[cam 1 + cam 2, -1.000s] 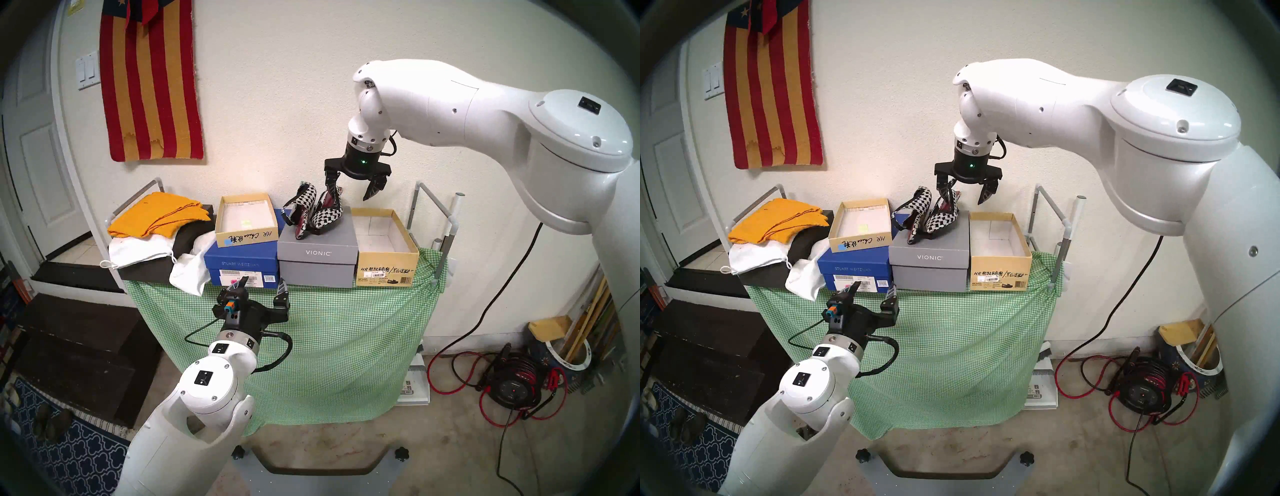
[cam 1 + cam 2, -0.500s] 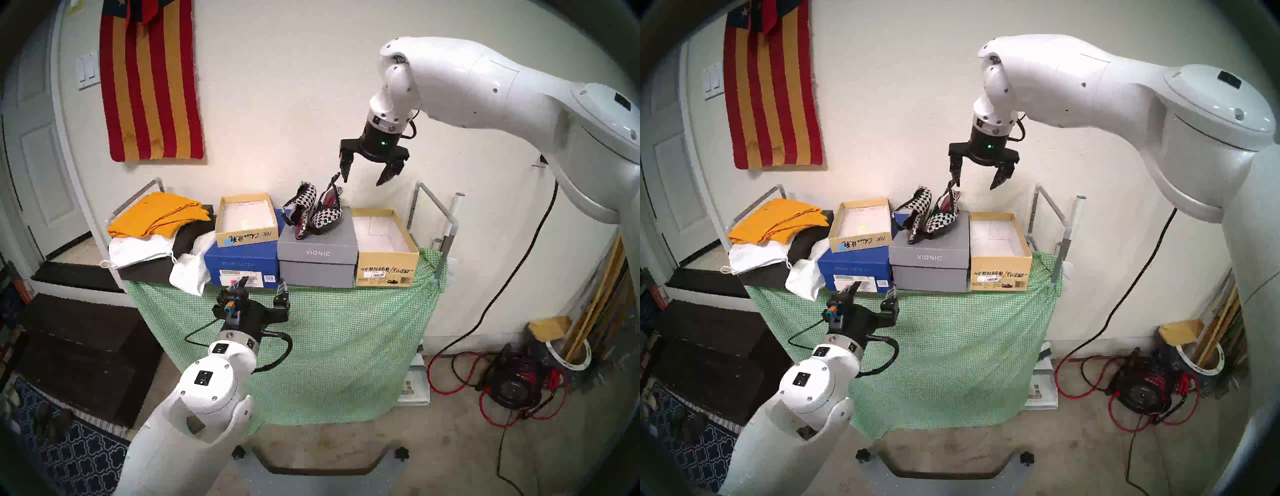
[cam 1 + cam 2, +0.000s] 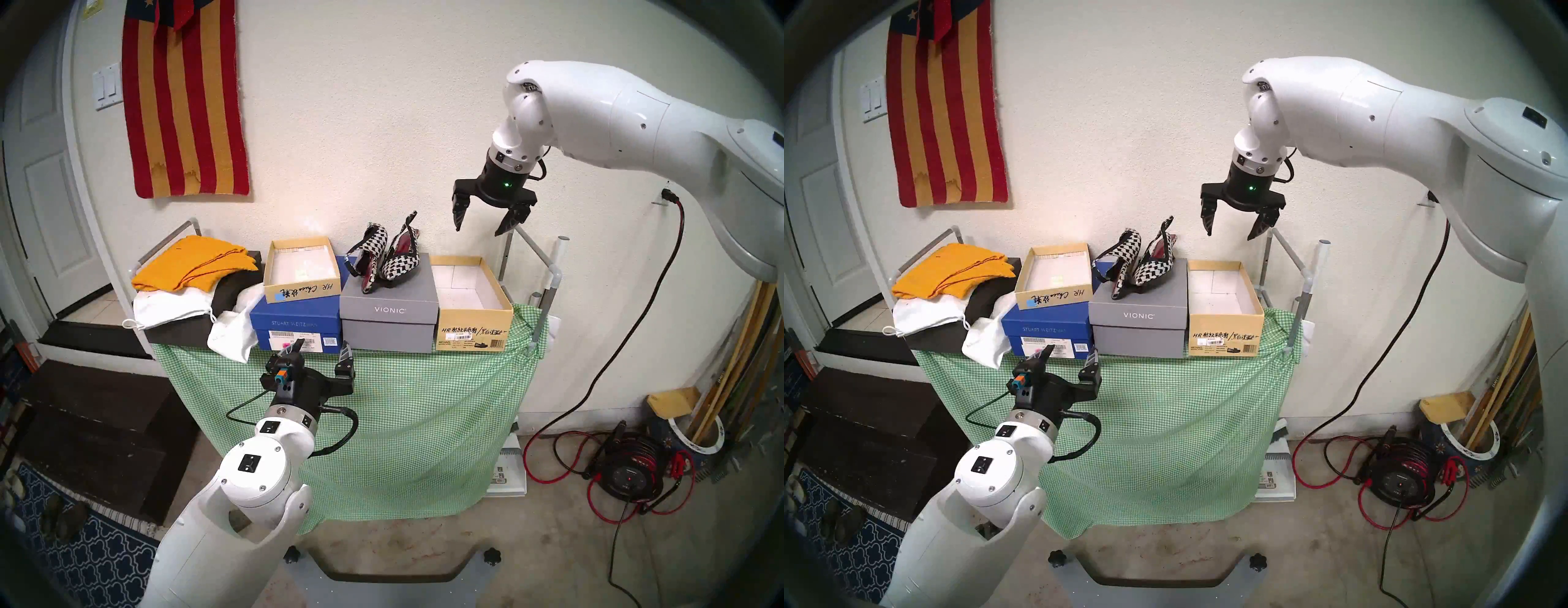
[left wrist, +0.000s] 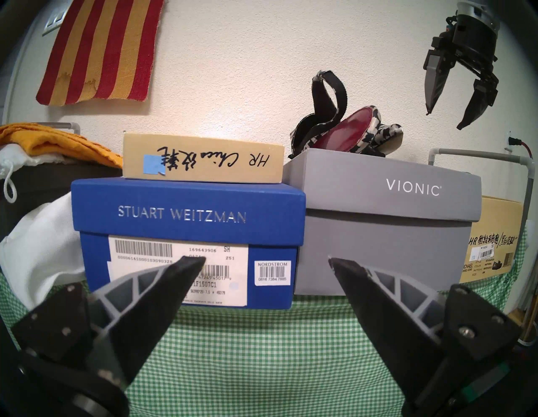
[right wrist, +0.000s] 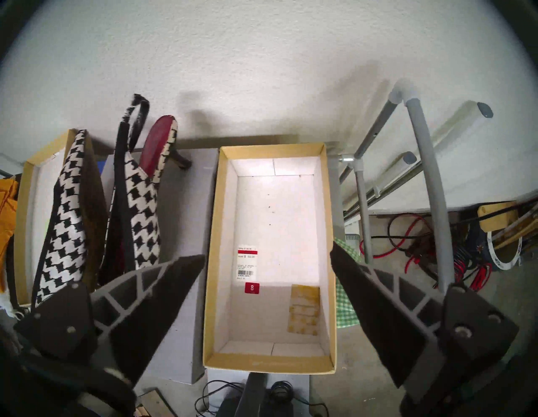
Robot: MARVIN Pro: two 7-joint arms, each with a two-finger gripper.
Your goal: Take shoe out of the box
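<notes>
From the head camera I see my right gripper (image 3: 488,225) in the air with its two fingers wide apart and nothing between them. Below it and a little toward me stands the box (image 3: 473,327), tan cardboard, white inside, with no shoe in it. To the left of the gripper and lower, the two checkered shoes (image 3: 384,263) lean together on the grey VIONIC box (image 3: 388,314); the gripper does not touch them. I judge the taking out is done, so the good way now is to pull the arm clear, high enough that no finger catches the upright heel strap, because the shoes stand unstable and could tip.

In the other head view my left gripper (image 3: 1070,358) is low, in front of the counter (image 3: 1166,407), fingers also apart and empty, pointing at the blue Stuart Weitzman box (image 3: 1047,329). A smaller tan box (image 3: 1055,280) sits on top of this one.

The left wrist view shows the blue box and the grey one just in front of this gripper, side by side, and green checked cloth (image 4: 262,349) hanging below them. The right gripper is up to the right.

The right wrist view looks straight down into the box: only a price label (image 5: 247,263) and a brownish patch inside. Right of this gripper is a grey pipe frame (image 5: 422,174), so I would keep away from that side.

The room has a rough white wall (image 3: 339,127), a striped red and yellow hanging (image 3: 186,106), and red cables (image 3: 594,467) on the concrete floor.
</notes>
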